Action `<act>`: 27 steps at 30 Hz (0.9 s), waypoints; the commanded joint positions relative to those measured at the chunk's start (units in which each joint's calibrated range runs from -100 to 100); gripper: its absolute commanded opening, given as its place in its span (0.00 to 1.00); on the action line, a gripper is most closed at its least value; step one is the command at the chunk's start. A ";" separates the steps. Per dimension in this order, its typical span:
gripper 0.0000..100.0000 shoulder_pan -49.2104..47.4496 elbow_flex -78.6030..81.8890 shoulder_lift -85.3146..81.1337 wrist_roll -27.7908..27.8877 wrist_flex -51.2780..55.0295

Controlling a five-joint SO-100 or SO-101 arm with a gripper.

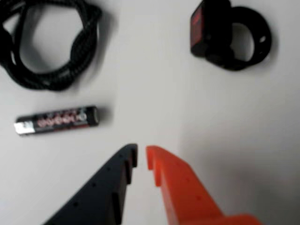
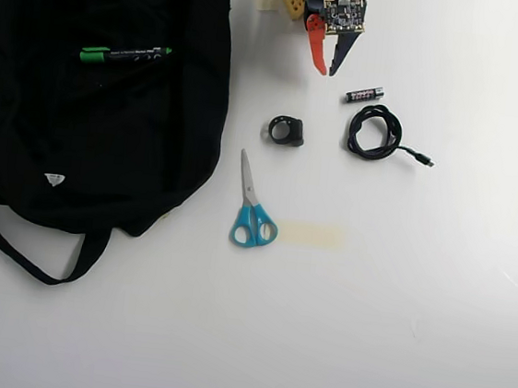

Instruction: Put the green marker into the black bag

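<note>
In the overhead view the green marker [image 2: 125,53] lies flat on top of the black bag [image 2: 88,148], near the bag's upper part, green cap to the left. The bag fills the left side of the table, its straps trailing toward the lower left. My gripper [image 2: 326,71] hangs at the top centre, to the right of the bag and well away from the marker. Its orange and black fingers are shut with only a thin slit between the tips and nothing held. The wrist view shows my gripper [image 1: 141,155] over the white table; marker and bag are out of that view.
A black battery [image 1: 56,120] [image 2: 364,95] lies just right of the fingertips in the overhead view. A coiled black cable [image 1: 51,42] [image 2: 374,132], a small black ring-shaped device [image 1: 229,35] [image 2: 286,130], blue-handled scissors [image 2: 253,207] and a tape strip [image 2: 310,234] lie mid-table.
</note>
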 commanded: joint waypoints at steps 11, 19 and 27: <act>0.02 0.69 4.60 -2.66 0.69 0.36; 0.02 0.61 4.60 -2.49 0.69 0.36; 0.02 0.61 4.60 -2.49 0.69 0.36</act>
